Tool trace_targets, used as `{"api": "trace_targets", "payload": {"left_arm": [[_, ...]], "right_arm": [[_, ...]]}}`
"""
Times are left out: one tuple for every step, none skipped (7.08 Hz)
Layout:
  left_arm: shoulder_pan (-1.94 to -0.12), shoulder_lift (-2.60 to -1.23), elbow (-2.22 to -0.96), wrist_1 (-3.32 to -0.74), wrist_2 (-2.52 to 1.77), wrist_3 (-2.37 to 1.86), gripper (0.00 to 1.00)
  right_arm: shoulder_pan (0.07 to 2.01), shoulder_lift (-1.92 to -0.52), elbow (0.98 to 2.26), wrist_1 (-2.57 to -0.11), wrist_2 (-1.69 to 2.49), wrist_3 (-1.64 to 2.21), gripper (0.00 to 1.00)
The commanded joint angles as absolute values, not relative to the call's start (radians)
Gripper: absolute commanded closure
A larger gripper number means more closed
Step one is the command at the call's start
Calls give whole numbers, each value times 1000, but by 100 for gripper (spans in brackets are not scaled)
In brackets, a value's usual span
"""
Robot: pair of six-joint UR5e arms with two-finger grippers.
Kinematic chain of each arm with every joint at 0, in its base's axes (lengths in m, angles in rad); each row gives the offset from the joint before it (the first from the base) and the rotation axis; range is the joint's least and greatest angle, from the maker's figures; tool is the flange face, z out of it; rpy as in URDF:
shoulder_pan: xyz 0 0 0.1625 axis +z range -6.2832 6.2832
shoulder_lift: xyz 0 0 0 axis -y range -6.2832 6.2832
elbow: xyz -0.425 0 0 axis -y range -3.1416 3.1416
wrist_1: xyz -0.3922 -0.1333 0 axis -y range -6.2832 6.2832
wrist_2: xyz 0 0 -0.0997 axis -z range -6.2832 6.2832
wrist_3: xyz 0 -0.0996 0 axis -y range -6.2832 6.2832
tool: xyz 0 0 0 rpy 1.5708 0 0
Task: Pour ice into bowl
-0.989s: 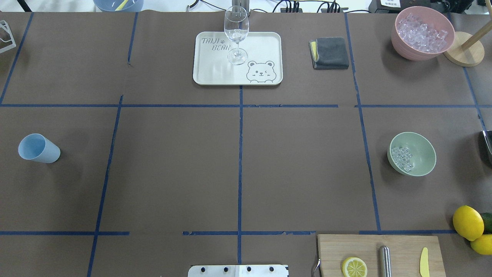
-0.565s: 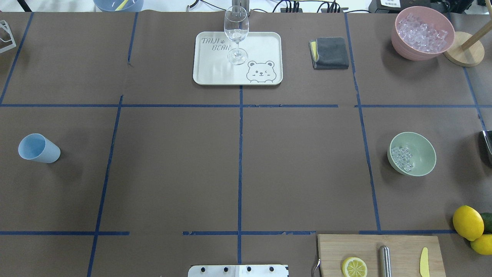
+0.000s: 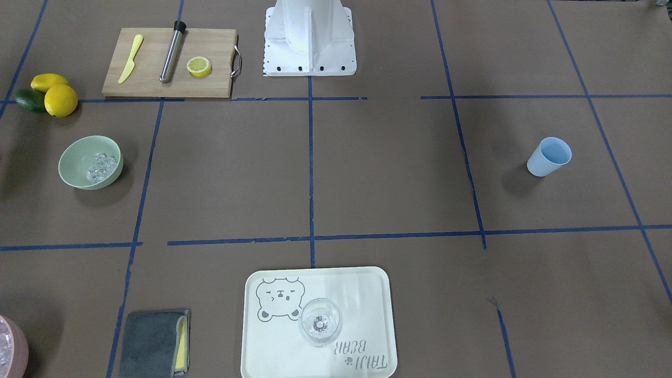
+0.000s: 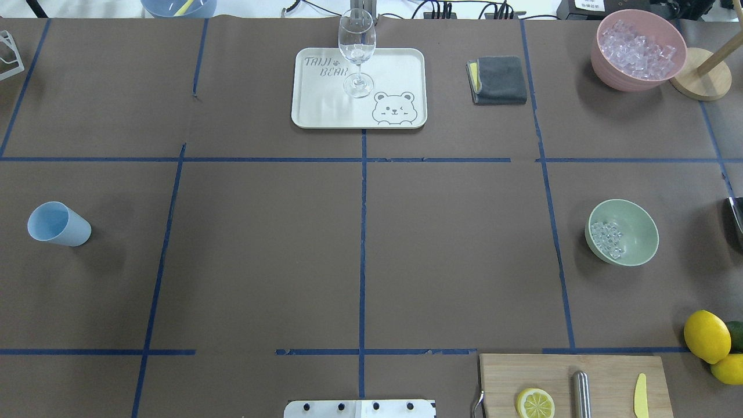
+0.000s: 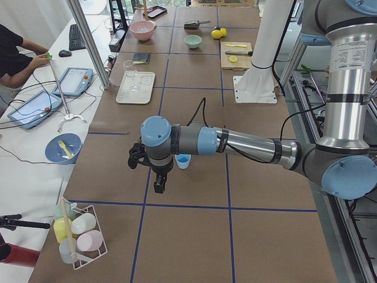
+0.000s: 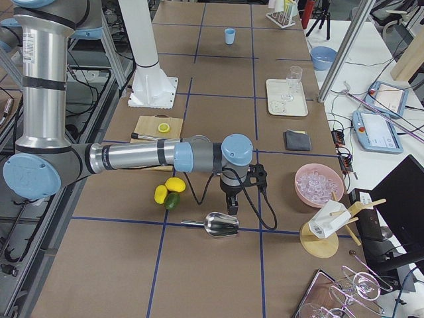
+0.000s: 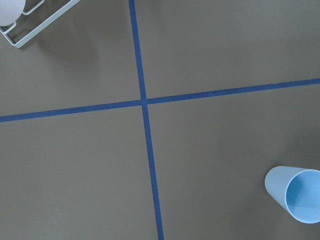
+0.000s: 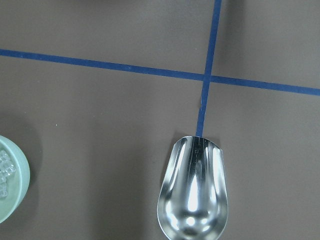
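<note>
Though hanging near the blue cup (image 4: 58, 224), far left of the bowl (image 4: 638, 229), cannot tell left gripper (image 5: 159, 184) fingers spread or pressed together. Seems all done, with ice (image 4: 607, 239) inside the bowl. Right of the bowl, near the empty scoop (image 8: 194, 200), cannot tell right gripper (image 6: 232, 207) fingers either.

blue cup (image 4: 58, 224), wine glass (image 4: 356, 52), tray (image 4: 325, 110)

small clear ice (image 4: 607, 239) cubes lie inside the upright sage-green bowl (image 4: 637, 225).
</note>
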State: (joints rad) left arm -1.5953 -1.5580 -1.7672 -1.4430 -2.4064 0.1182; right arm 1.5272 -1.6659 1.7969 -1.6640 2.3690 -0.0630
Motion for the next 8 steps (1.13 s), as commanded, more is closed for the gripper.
{"api": "trace_targets", "payload": {"left_arm": [[-1600,-1562,-1781,-1473,-2404,118,0],[-1595,-1562,-1732,-1474,-2390,124,0],[-1595,-1574,-1727,-1474,-2346,126,0],[-1597,-1563,-1732,-1474,-2339,126,0],[-1597,-1554,-1733,-1477,-2341,127,0],[-1595,-1537,-1732,-1482,-2342,129,0],[-1595,-1537,-1733,-1482,-2341,129,0],[-1595,-1537,-1736,-1482,-2341,129,0]], "right_arm": [[1505,-1663,1790,-1666,2370,-63,0],[1497,-1658,1793,-1664,2376,-67,0],[1483,-1654,1805,-1664,2378,-61,0],[1479,-1654,1810,-1666,2379,-61,0],[1447,-1652,1803,-1666,2375,-60,0],[1439,-1637,1799,-1666,2378,-60,0],[1439,-1631,1799,-1677,2378,-58,0],[1439,-1631,1790,-1674,2378,-60,0]]}}
